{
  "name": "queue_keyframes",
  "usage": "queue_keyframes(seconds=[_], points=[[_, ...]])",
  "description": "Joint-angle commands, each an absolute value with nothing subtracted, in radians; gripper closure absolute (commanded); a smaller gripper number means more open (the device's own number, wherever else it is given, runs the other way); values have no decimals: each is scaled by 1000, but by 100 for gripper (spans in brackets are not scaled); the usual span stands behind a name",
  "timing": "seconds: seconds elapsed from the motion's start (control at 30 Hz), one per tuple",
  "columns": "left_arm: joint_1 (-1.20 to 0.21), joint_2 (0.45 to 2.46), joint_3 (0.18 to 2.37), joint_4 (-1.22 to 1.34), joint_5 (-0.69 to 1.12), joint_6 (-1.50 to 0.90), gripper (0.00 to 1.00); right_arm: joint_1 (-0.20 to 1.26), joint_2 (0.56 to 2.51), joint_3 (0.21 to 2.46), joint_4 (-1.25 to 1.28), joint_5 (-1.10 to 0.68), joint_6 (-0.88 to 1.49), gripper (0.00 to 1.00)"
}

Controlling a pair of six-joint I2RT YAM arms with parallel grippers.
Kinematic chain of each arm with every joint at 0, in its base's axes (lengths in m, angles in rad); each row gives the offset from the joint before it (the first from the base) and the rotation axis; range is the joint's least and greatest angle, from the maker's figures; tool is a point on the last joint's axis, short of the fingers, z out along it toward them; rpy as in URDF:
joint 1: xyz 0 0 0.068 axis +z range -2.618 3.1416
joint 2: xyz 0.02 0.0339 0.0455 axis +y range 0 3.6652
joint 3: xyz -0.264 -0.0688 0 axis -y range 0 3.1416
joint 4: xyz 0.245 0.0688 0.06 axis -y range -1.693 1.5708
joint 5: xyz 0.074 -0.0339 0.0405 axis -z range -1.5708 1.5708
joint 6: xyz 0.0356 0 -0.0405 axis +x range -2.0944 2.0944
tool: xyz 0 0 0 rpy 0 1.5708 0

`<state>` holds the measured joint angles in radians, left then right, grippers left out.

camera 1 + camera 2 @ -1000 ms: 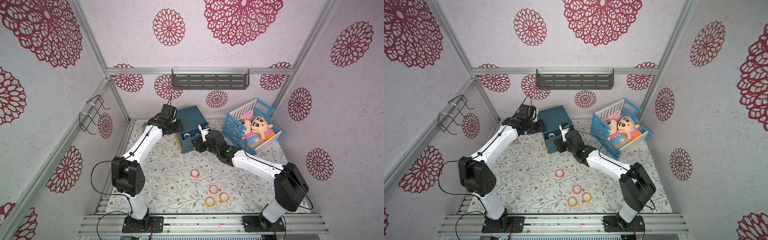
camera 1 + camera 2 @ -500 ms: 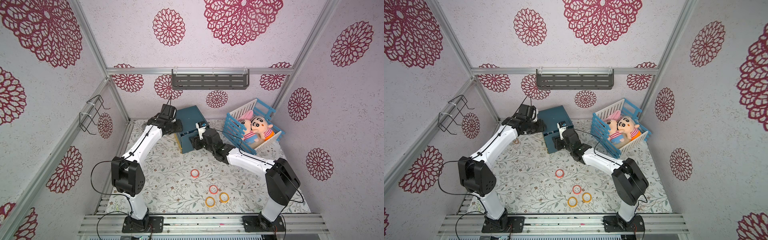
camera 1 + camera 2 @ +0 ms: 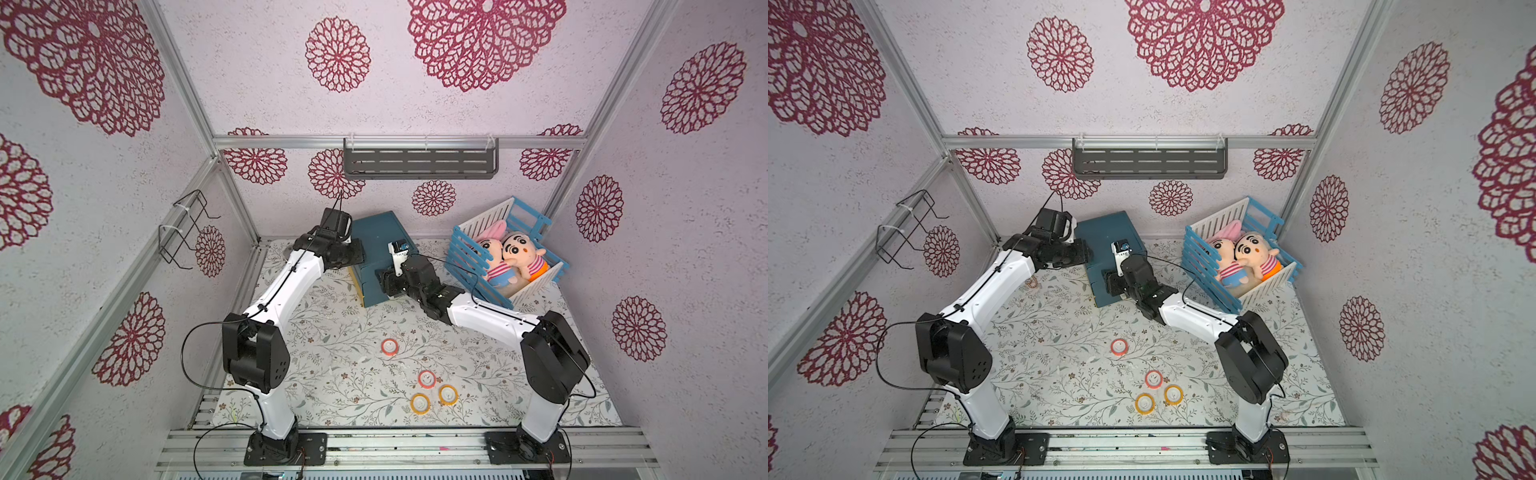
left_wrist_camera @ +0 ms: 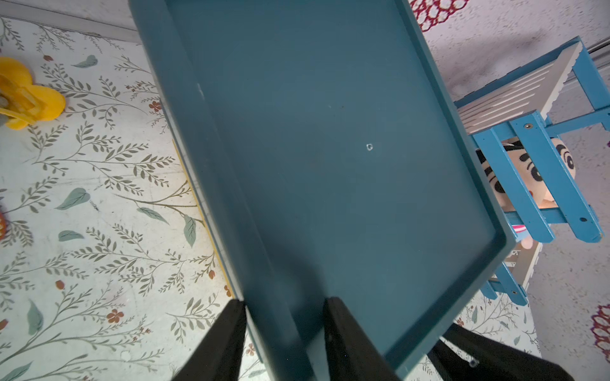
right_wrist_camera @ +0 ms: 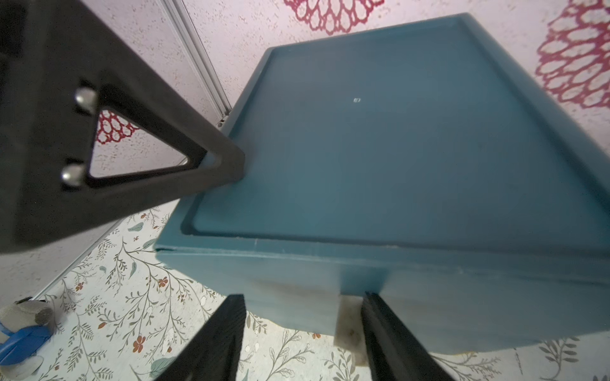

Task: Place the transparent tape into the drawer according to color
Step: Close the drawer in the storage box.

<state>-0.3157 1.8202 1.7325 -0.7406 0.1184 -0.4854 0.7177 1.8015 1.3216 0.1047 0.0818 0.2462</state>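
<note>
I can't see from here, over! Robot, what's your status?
Left hand clamped on blue drawer box rim. Right hand open at its front. Four tape rolls on table, untouched. Nothing blocking.

readable text: none | labels, numbers: none legible (in any view)

Lab booth: aluminium frame [image 3: 399, 142], wallpaper panels [image 3: 291, 95]

Seen from above: blue box [image 4: 330, 148], left gripper [image 4: 285, 301] astride its rim; yellow clip [image 4: 29, 95] beside the box, slatted crate [image 4: 525, 158] with doll [image 4: 565, 161] on the opposite side.
</note>
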Motion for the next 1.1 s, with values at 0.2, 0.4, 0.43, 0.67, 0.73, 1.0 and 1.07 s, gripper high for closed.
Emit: queue_keyframes(seconds=[0.2, 0.4, 0.43, 0.67, 0.73, 1.0, 1.07], points=[[-316, 1821, 1734, -755, 146, -470, 55, 729, 1830, 1359, 150, 79, 229, 36], [-314, 1808, 1718, -749, 141, -468, 54, 729, 1769, 1318, 131, 78, 247, 30], [-314, 1807, 1720, -748, 142, -469, 53, 729, 1753, 1305, 123, 76, 256, 29], [-314, 1805, 1723, -747, 143, -468, 52, 712, 1637, 1151, 138, -37, 391, 26], [-314, 1804, 1723, -748, 141, -467, 52, 699, 1621, 1096, 184, -85, 462, 26], [-313, 1801, 1718, -749, 141, -463, 51, 596, 1644, 870, 558, -319, 762, 29], [-313, 1801, 1718, -749, 143, -464, 51, 579, 1662, 850, 615, -342, 800, 29]])
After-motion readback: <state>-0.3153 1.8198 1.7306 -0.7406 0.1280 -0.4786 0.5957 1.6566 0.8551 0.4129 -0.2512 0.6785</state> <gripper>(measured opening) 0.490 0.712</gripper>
